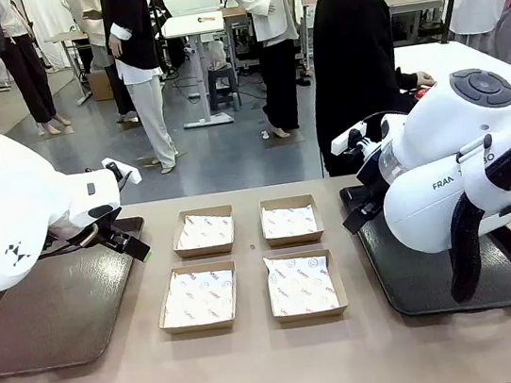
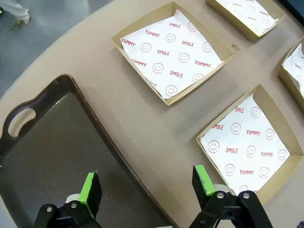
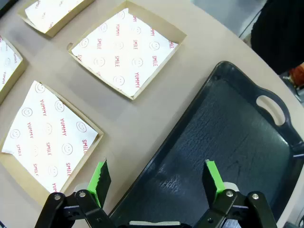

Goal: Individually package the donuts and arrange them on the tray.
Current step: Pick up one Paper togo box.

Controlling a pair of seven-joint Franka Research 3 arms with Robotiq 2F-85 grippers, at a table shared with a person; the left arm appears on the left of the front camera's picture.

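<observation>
Cardboard square boxes, paper-lined, sit four at the table's middle, unfilled; dark plastic trays flank them, bare. Both the left gripper and the right gripper hover with jaws spread, holding nothing. I cannot tell where the donuts are; all the packaging is left.

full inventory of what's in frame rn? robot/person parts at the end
Boxes: 4, brown cardboard with white printed paper liners, two-by-two at mid-table.
Brown tray: 1, dark brown, table's left side.
Black tray: 1, black, table's right side.
Table: 1, tan, under everything.
Person: 1, black top, far side, right of middle.
Left gripper: 1, black with green pads, open, over brown tray's edge.
Right gripper: 1, black with green pads, open, over black tray's edge.
</observation>
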